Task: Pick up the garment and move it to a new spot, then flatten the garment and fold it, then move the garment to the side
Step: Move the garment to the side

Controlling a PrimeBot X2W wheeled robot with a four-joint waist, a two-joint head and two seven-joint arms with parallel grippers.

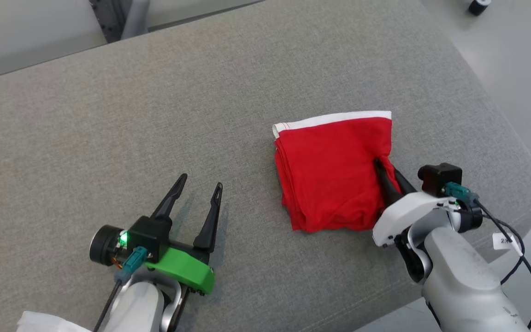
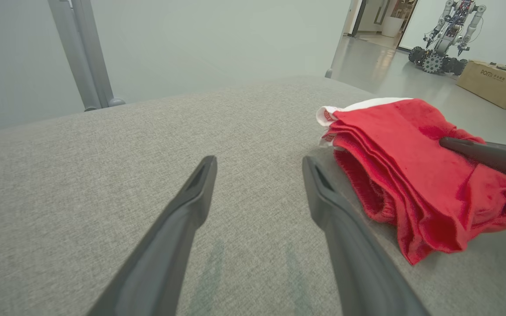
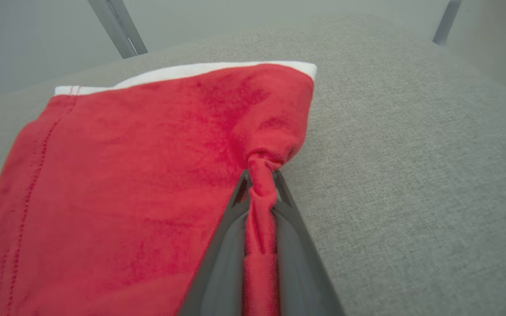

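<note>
**L side.** Left gripper (image 1: 201, 180) sits low over the grey cushion (image 1: 155, 115). Jaws are spread wide w/ nothing between them, and the fingers point away from the robot. The garment (image 1: 330, 175) lies well to its right, no contact. In the left wrist view the stack's (image 2: 406, 175) layered edge is off to the right of the left gripper (image 2: 259, 160), clear of both fingers.

**Centre-right.** Garment rests on the cushion's right half, near the rounded right edge.
- Colour: red, w/ a white band (image 1: 334, 119) along the far edge.
- Form: folded to a rough square, several layers showing at the left side.
- Top face: mostly smooth, w/ a stitch line down the left side in the right wrist view (image 3: 125, 175).
- Right edge: puckered, w/ creases running toward the grip.

**R side.** Right gripper (image 1: 385, 167) comes in from the near right. Jaws are clenched on a pinch of red cloth at the garment's right edge. Right wrist view shows the fabric bunched into a narrow roll between the fingers (image 3: 262, 175). The rest of the garment lies flat on the cushion.
</note>
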